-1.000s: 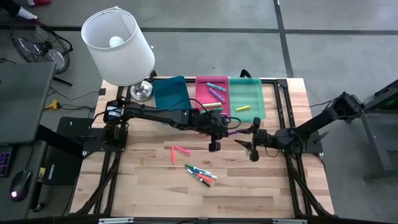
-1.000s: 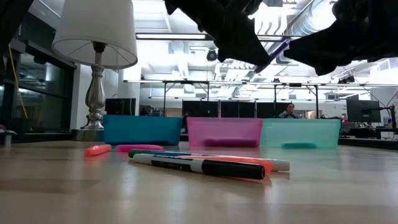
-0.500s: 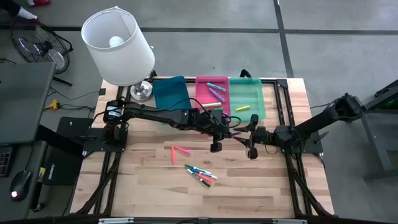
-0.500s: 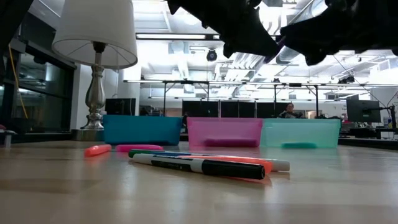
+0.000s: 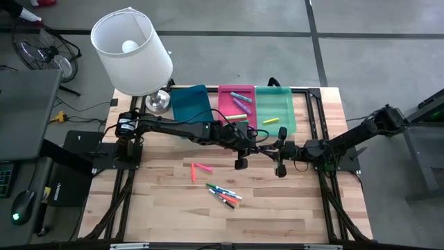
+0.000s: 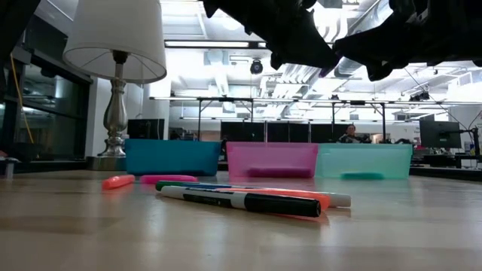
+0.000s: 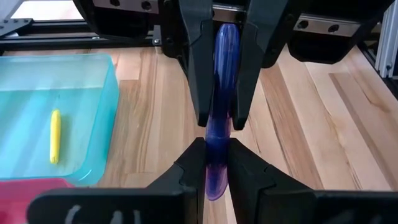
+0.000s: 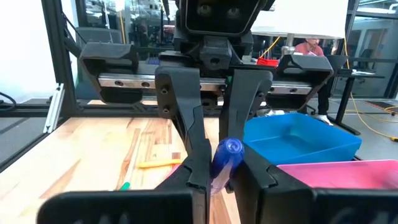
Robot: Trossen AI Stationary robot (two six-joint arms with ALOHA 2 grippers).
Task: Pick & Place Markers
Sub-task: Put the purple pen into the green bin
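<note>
Above the middle of the tabletop, the left gripper (image 7: 216,163) and right gripper (image 8: 216,177) meet tip to tip, both pinching one purple marker (image 7: 219,112), a shared grip plain only in the wrist views. From overhead, loose markers (image 5: 223,194) lie toward the near edge, an orange one and a pink one (image 5: 200,169) just beyond them. No writing can be read.

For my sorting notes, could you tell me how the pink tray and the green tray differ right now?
The pink tray sits in the middle of the row and holds several markers; the green tray, at the row's end on the right arm's side, holds one yellow marker. Both are rectangular and sit side by side.
</note>
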